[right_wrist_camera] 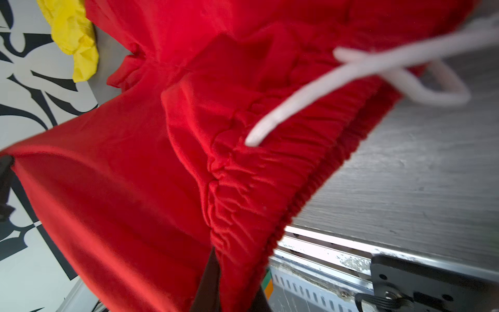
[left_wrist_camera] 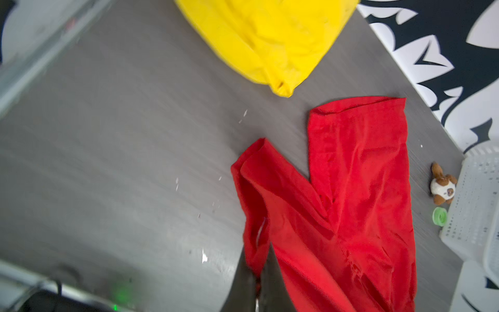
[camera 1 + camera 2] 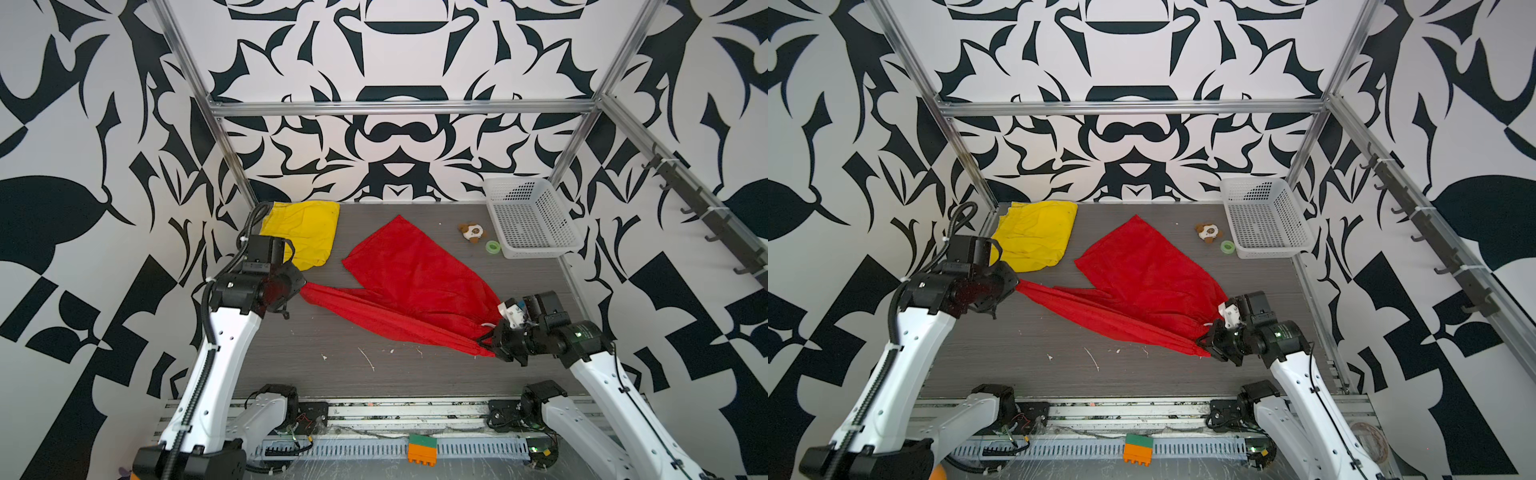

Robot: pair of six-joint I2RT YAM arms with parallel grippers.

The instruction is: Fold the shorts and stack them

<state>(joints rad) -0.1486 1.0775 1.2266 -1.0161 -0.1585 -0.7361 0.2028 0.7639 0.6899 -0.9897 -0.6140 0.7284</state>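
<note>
**Both grippers clamped on the red shorts**

The left gripper [image 3: 300, 286] is closed on one end of the red shorts [image 3: 415, 274]. In the left wrist view its dark fingers [image 2: 243, 283] pinch a fold of red cloth between them. The right gripper [image 3: 484, 343] is closed on the other end. In the right wrist view the gathered waistband [image 1: 256, 189] runs down between its jaws, and the white drawstring [image 1: 378, 62] hangs loose just beyond the grip.

Between the two grippers the red cloth is pulled into a narrow, bunched band well above the table [image 3: 374, 374]. The rest of the garment spreads away from that band, on the far side from the arms' bases. One wide leg lies flat and reaches a point well beyond both grippers. The other leg is narrower and sits closer to the left gripper.

The yellow shorts [image 3: 303, 232] lie just beyond the left gripper, by the back wall, and the wrist hides their near edge in both top views. They are rumpled and doubled over, near the red leg but not touching it — a strip of table shows between them.

Well beyond the right gripper sit a white basket [image 3: 536, 249], a small plush toy [image 3: 472, 232] and a green ring [image 3: 493, 247] — all apart from the red cloth.
</note>
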